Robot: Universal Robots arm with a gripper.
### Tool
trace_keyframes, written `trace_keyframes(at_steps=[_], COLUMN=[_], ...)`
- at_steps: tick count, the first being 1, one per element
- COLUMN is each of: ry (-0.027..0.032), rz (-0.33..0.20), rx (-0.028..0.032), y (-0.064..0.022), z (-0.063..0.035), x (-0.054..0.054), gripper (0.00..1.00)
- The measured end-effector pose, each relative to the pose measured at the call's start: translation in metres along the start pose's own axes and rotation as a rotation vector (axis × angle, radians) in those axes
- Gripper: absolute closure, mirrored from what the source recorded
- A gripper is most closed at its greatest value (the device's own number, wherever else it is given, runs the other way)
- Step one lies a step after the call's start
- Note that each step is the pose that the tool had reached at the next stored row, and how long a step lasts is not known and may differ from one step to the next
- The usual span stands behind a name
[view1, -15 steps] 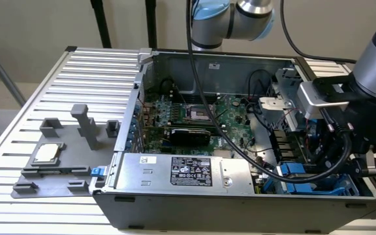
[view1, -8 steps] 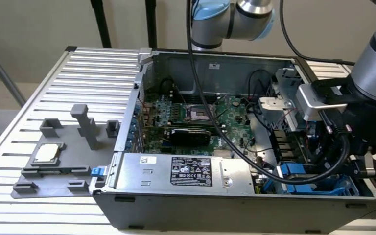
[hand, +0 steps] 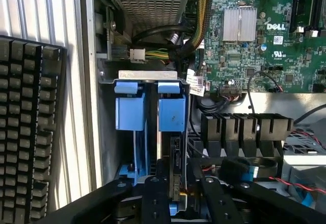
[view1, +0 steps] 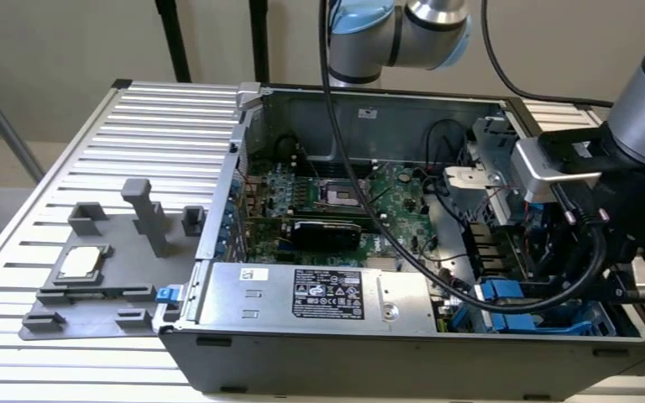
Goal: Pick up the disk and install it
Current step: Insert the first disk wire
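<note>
A ribbed metal table (view1: 98,143) carries an open computer case (view1: 412,336), lid off so its bays are reachable. The disk (hand: 172,132) stands on edge in a drive slot beside a blue carrier (hand: 130,109). The end effector (hand: 175,186) straddles it; whether it grips, I cannot tell.

Worktop (view1: 98,126): ribbed metal slats, pale, satin sheen. Computer case (view1: 412,353), lower centre of exterior view: grey sheet metal, matt. Power supply (view1: 312,294): bare brushed metal, paper label. Motherboard (hand: 254,40): green, glossy, with finned aluminium heatsink (hand: 239,23). Drive carriers (hand: 150,112): bright blue plastic, smooth, slightly shiny. Hand (hand: 173,193): black, matt. Keyboard (hand: 28,127): black plastic, matt keys. Fixture (view1: 110,260), left of exterior view: grey matt plastic.
</note>
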State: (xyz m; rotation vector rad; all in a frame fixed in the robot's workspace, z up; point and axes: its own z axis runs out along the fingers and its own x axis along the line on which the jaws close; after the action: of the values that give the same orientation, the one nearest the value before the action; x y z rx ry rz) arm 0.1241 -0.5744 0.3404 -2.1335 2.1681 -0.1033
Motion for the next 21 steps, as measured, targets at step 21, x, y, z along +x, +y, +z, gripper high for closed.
trace_keyframes(at_steps=[21], ry=[-0.0109], rz=[0.001], rx=[-0.0001], y=[0.0442], z=[-0.0144], x=[0.008], gripper=[0.69])
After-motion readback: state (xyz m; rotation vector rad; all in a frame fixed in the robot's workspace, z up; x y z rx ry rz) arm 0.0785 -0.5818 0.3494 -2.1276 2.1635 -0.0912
